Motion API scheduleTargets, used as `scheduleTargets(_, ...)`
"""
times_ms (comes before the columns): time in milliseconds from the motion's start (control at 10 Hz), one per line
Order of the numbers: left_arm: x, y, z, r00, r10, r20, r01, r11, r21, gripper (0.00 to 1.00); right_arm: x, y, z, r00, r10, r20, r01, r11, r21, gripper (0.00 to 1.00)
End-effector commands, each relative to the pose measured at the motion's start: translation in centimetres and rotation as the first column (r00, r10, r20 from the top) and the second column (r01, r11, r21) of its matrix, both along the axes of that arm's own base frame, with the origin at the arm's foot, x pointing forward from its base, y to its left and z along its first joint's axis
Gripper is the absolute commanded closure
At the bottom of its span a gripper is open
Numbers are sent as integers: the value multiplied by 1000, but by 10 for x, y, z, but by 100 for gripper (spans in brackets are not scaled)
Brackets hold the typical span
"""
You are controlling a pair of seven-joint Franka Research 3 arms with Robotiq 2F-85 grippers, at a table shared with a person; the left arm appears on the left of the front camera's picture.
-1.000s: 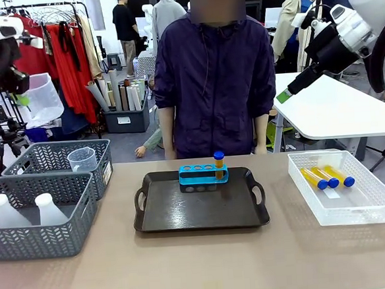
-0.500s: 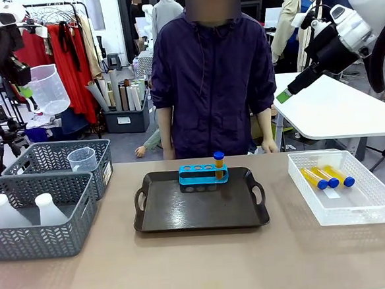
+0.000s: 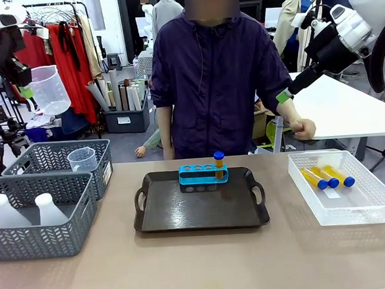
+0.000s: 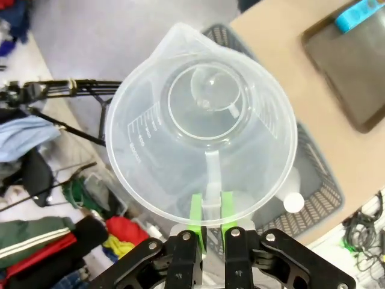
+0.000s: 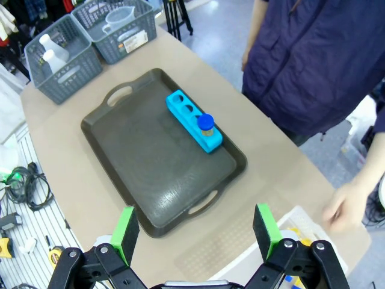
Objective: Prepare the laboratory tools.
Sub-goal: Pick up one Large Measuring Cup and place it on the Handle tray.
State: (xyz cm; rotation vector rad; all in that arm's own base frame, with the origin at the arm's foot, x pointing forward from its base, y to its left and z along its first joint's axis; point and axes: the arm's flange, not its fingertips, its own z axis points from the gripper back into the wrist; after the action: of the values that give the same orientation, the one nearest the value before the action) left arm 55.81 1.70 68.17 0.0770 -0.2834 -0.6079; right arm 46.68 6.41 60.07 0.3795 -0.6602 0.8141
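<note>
My left gripper (image 3: 22, 89) hangs high at the far left, shut on the handle of a clear measuring beaker (image 3: 46, 90). The left wrist view looks down into this beaker (image 4: 201, 123), with the gripper (image 4: 212, 211) pinching its handle. On the black tray (image 3: 178, 218) stands the blue rack (image 3: 203, 175) with one amber tube (image 3: 219, 161) in its right hole. Three more tubes (image 3: 327, 177) lie in the white basket (image 3: 375, 204). My right gripper (image 5: 195, 232) is open, high over the table on the white basket's side. Two white flasks (image 3: 48, 209) stand in the front grey basket (image 3: 47, 244).
A second beaker (image 3: 82, 159) sits in the rear grey basket (image 3: 104, 151). The person stands at the far edge with one hand (image 3: 304, 130) held just beyond the white basket. The table's front strip is bare.
The left arm swung the beaker a little right and up, and is still moving. The person's hand has risen and moved to the right, toward the white basket.
</note>
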Motion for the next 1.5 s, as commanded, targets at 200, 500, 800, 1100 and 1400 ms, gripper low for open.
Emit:
scheduleTargets(200,0,-84,36,947,-318,42,303,930,207,100,0,-1,1,1000,9,1,-9,1000,13,0)
scheduleTargets(500,-3,-180,42,803,-594,48,560,781,277,100,0,-1,1,1000,9,1,-9,1000,13,0)
scheduleTargets(800,-10,-278,16,620,-785,-8,743,583,328,100,0,-1,1,1000,9,1,-9,1000,13,0)
scheduleTargets(1100,-28,-352,-33,464,-884,-61,843,420,337,100,0,-1,1,1000,9,1,-9,1000,13,0)
scheduleTargets(1400,-37,-403,-82,339,-933,-120,900,285,329,100,0,-1,1,1000,9,1,-9,1000,13,0)
